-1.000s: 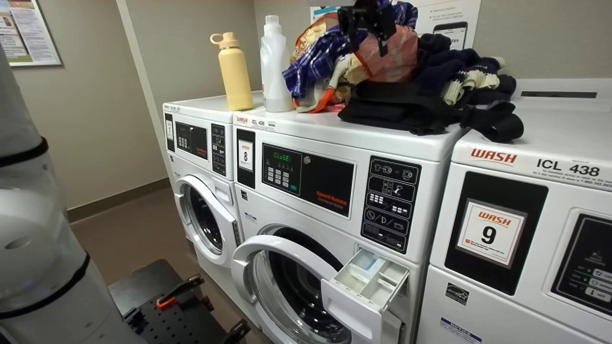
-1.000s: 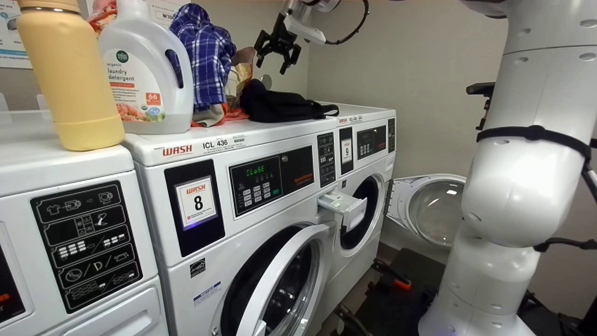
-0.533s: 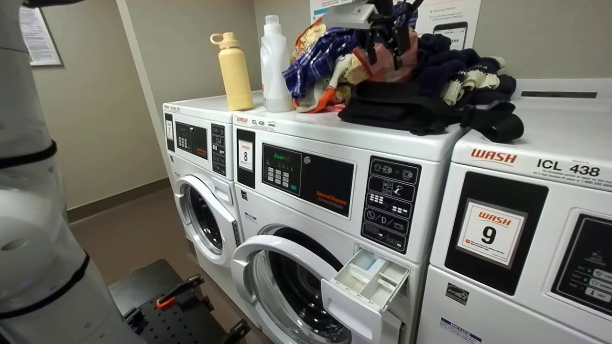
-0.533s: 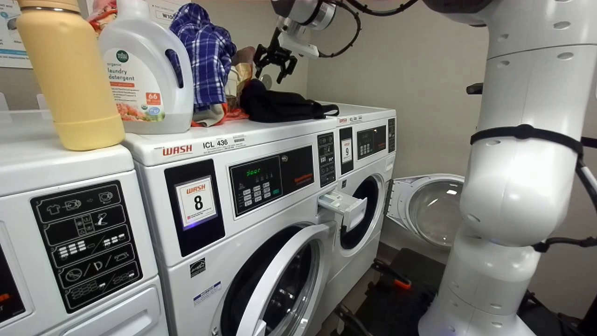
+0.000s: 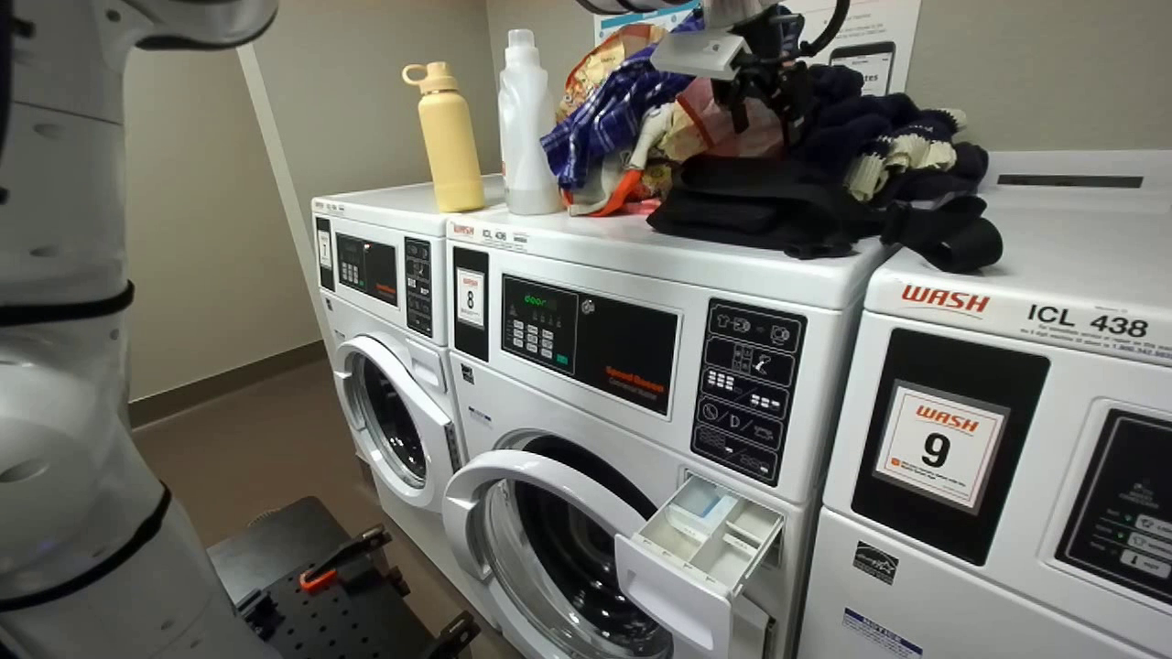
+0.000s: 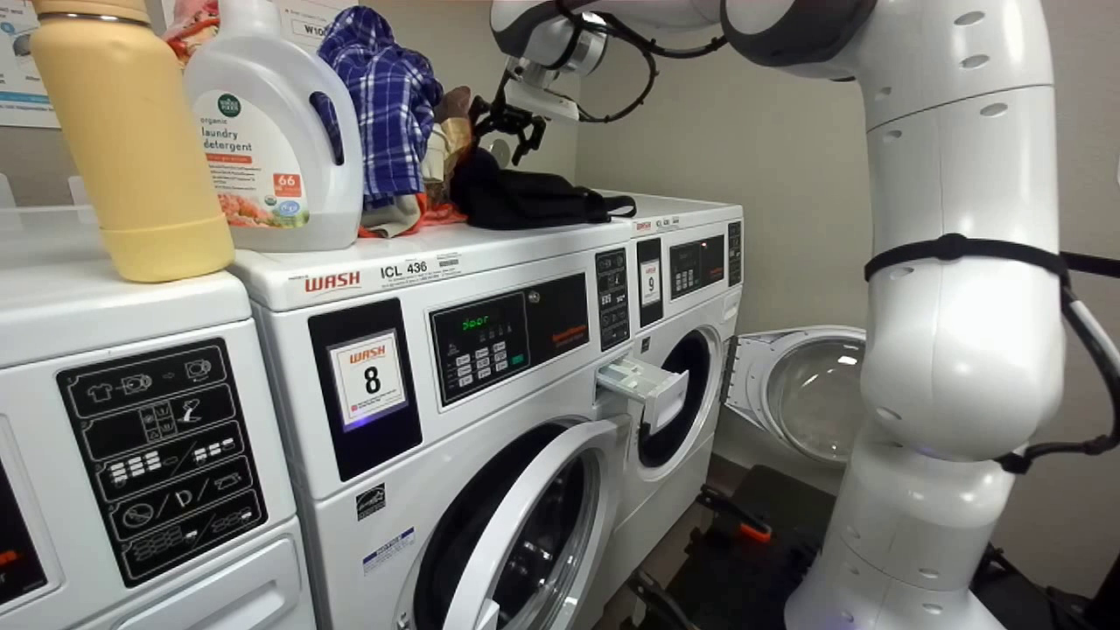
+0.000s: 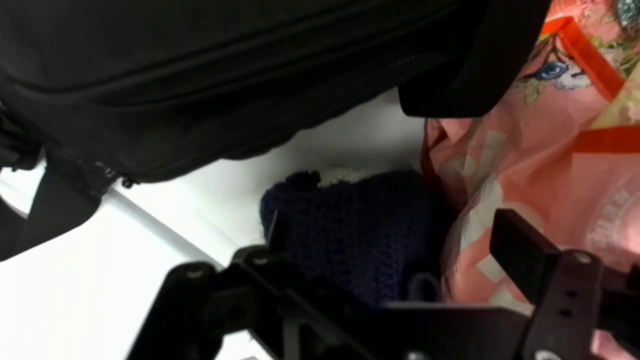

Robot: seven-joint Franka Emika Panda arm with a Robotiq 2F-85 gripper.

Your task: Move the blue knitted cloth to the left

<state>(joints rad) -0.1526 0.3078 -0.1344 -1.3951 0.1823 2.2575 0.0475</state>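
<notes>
The blue knitted cloth [image 5: 847, 119] is dark navy with cream ribbed parts. It lies heaped on top of the washers, behind a black bag. In the wrist view the knitted cloth [image 7: 345, 235] shows below and between my fingers, beside a pink printed bag. My gripper [image 5: 767, 119] is open and empty, in the air at the left side of the cloth heap. It also shows in an exterior view [image 6: 500, 144], above the black bag, where I cannot make out the cloth. In the wrist view the gripper [image 7: 392, 225] has its fingers wide apart; contact with the cloth cannot be told.
The black bag [image 5: 751, 206] lies in front of the cloth. The pink printed bag [image 7: 550, 180] and a blue plaid cloth [image 6: 385, 114] stand beside it. A detergent bottle [image 5: 526, 128] and a yellow bottle [image 5: 450, 137] stand further along. A washer drawer [image 5: 700, 540] is pulled out.
My gripper has moved down toward the heap, and rightward in an exterior view where it was over the printed bag. It stays open. The cloth has not visibly moved.
</notes>
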